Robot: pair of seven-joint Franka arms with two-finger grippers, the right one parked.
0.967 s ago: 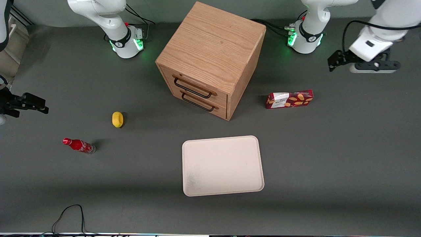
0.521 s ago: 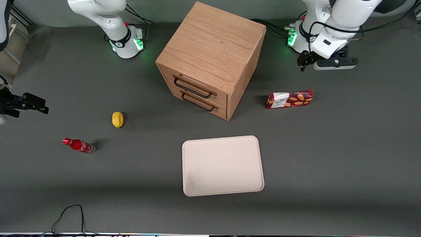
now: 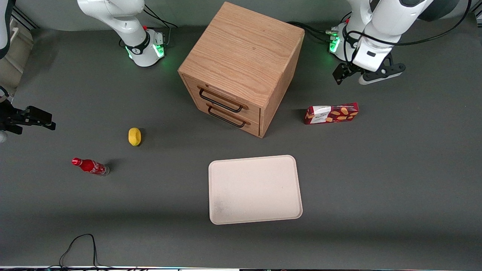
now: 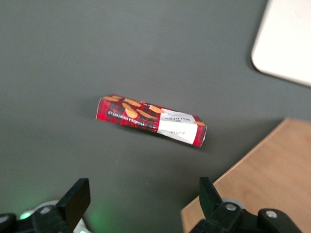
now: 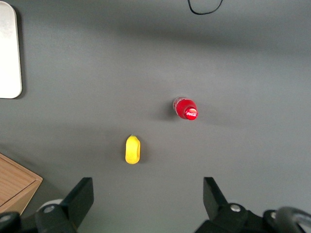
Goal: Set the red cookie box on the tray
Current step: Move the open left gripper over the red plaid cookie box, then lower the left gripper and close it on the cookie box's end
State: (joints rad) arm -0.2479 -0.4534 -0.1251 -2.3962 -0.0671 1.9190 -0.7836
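While nothing is yet held, the scene reads like this across the front view, on a dark grey worktop (image 3: 395, 180). Toward the parked arm's end a small red soda bottle (image 3: 90, 166) lies on its side, with a yellow lemon-like object (image 3: 134, 136) a little farther from the camera. Near the middle stands a wooden cabinet (image 3: 241, 67) with two drawers, turned at an angle. Nearer the camera than the cabinet lies the tray (image 3: 255, 189), cream-white, flat and bare, seemingly left free to receive the box. Toward the working arm's end, beside the cabinet, the red cookie box (image 3: 331, 113) lies flat on the worktop, its long side facing the camera, well apart from the tray. Farther from the camera than the box, the gripper (image 3: 367, 73) hangs in the air, touching nothing. The wrist view shows its jaws spread wide apart and empty, with the box (image 4: 150, 119) ahead between them, which suggests the arm is lining up to come down across the box's narrow width.
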